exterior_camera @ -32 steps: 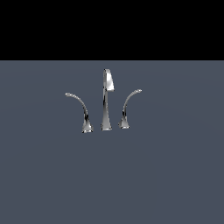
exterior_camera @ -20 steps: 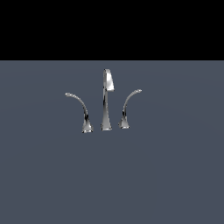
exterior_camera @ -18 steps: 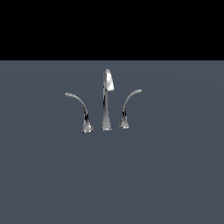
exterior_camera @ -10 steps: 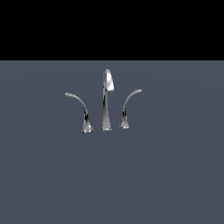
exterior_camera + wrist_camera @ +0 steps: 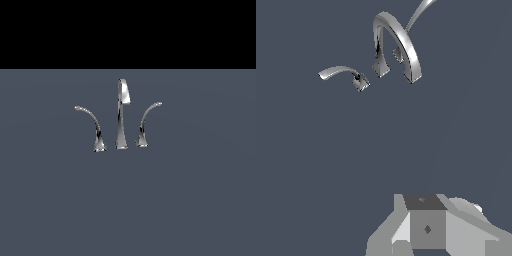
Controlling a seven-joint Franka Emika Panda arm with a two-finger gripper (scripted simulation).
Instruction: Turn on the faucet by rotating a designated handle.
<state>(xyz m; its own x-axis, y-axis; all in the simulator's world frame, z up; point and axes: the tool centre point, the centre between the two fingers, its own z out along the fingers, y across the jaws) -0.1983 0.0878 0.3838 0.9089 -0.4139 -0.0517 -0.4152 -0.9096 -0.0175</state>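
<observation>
The chrome faucet [image 5: 121, 115] stands on the grey floor in the exterior view, its tall spout in the middle. The handle [image 5: 90, 122] is the longer lever at the exterior view's left, tip arcing leftward; a shorter lever [image 5: 146, 122] arcs rightward. The wrist view shows the faucet [image 5: 398, 42] from above, with the handle [image 5: 342, 73] lying apart from the spout. My gripper [image 5: 426, 232] shows only as grey blocks at the edge of the wrist view, well short of the faucet and touching nothing. Its nearer part is cut off, and the exterior view does not show it.
The flat grey surface [image 5: 190, 200] spreads all around the faucet. Behind it the background is plain black.
</observation>
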